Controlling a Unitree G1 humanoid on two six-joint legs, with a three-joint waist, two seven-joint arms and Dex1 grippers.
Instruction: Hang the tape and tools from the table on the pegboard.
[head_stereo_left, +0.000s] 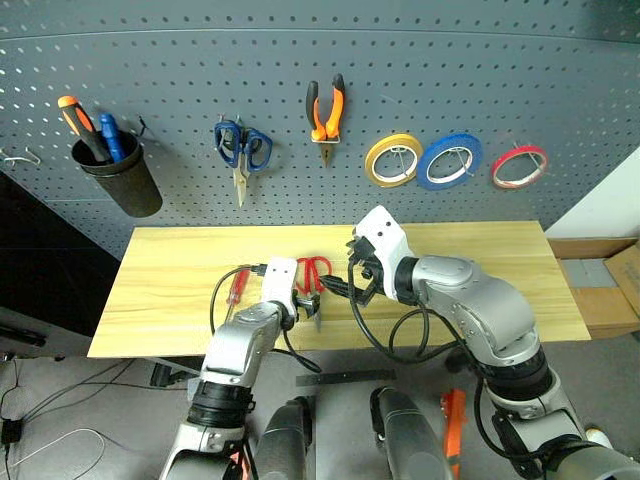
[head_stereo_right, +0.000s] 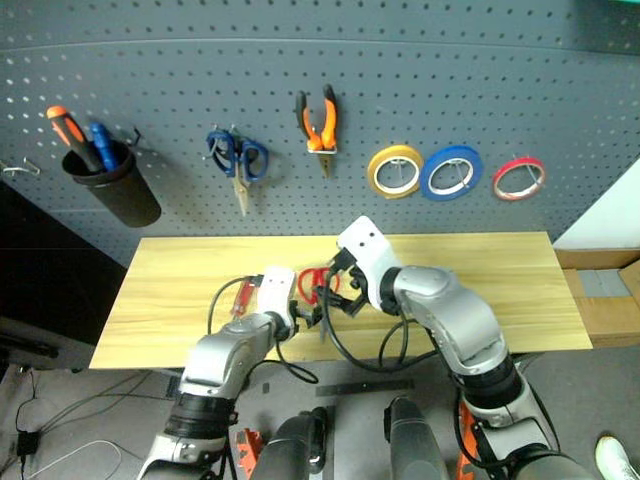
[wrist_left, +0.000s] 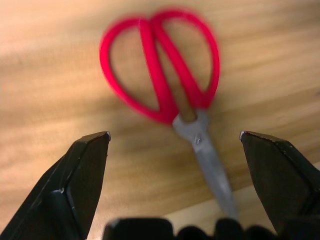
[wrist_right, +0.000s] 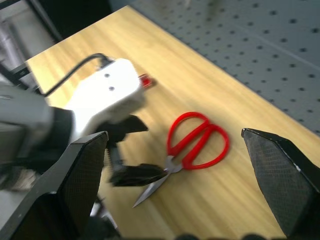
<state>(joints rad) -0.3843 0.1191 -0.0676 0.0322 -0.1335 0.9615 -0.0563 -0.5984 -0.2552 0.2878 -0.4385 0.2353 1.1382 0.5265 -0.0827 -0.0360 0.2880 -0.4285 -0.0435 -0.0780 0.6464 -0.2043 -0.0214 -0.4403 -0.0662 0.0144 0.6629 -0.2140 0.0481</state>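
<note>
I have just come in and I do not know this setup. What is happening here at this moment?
A humanoid robot is hanging tools on the pegboard. The pliers and the red tape hang there already. The red-handled scissors and red-handled screwdriver lie on the table. The left gripper, open, is over the scissors; the right gripper, open, is beside it.

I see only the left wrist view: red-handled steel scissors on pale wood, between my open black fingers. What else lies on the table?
Observer: A slim red-handled screwdriver lies on the yellow wooden table, to the left of your left gripper.
Operator: Where is the right gripper?
Observer: The right gripper hovers open just right of the red-handled scissors.
Operator: Are the tape and the pliers hung?
Observer: Yes. The thin red tape roll and the orange-and-black pliers hang on the grey-blue pegboard.
</note>
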